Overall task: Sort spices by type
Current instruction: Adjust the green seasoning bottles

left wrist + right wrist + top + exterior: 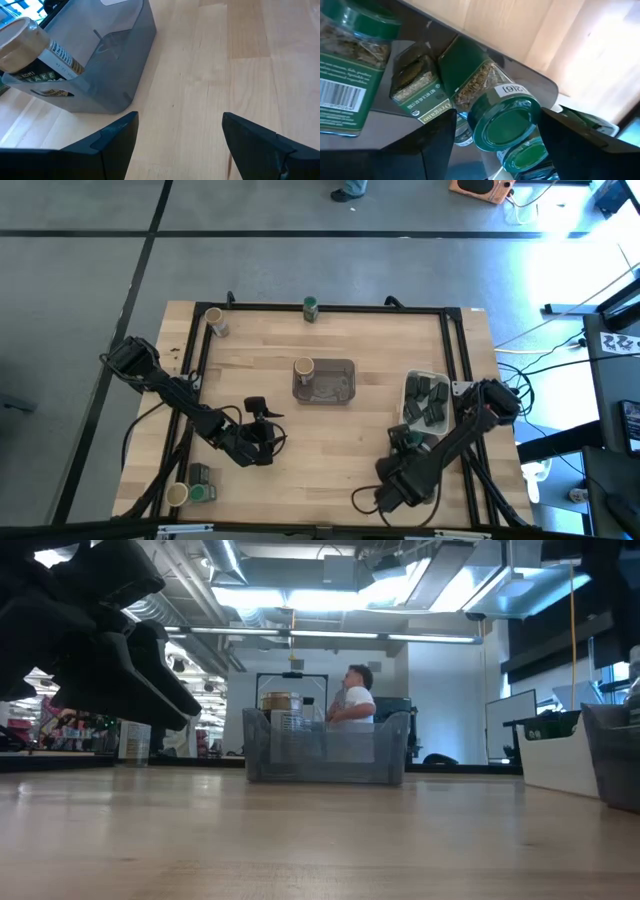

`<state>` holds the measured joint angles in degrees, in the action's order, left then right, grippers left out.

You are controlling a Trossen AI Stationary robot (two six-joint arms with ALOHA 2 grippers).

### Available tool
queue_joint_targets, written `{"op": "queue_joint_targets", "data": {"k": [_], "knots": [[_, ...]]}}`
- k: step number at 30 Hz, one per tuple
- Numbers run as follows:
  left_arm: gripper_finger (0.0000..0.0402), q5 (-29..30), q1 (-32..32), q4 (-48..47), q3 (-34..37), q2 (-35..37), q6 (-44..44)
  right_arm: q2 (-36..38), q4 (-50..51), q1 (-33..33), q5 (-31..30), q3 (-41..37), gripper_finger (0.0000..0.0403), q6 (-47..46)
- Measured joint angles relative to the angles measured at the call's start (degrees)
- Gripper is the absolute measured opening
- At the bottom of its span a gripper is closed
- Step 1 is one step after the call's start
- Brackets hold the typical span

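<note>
Right fingers (490,145) stand open over a tray of green-lidded jars (507,122); the nearest lies between them, lid up. Rigid, light, likely slick: grip the body below the lid. Left fingers (175,140) open above bare surface (210,75), tan-lidded jar (22,42) beyond in the grey bin (115,55).

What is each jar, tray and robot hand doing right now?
Left end effector: open, empty, above bare table.
Right end effector: open, over green-lidded jars.
Grey tray: mid-table, holding one tan-lidded jar.
White tray: full of green-lidded jars, some lying down.
Far-edge green jar: upright, unsorted.
Far-corner tan jar: unsorted.
Near-corner jars: unsorted.
</note>
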<state>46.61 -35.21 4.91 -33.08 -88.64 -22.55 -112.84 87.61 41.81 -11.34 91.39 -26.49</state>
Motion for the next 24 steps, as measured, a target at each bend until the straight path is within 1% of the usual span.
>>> {"op": "queue_joint_targets", "data": {"k": [6, 11, 14, 19, 24], "knots": [[0.0285, 0.0, 0.0, 0.0, 0.0, 0.0, 0.0, 0.1, -3.3, -0.8, 2.9, 0.0, 0.0275, 0.2], [0.0285, 0.0, 0.0, 0.0, 0.0, 0.0, 0.0, -0.2, -5.7, -1.5, 3.4, -0.1, 0.0272, 0.2], [0.0285, 0.0, 0.0, -0.2, 0.0, 0.0, 0.0, -0.2, -5.6, -1.7, 3.4, -0.1, 0.0256, 0.2], [0.0285, 0.0, 0.0, -0.4, 0.0, 0.0, 0.0, 0.0, -5.3, -1.7, 3.8, 0.2, 0.0209, -0.2], [0.0285, 0.0, 0.0, -0.7, 0.0, 0.0, 0.0, -0.1, -4.2, -1.7, 3.7, 0.8, 0.0208, -1.9]]}}
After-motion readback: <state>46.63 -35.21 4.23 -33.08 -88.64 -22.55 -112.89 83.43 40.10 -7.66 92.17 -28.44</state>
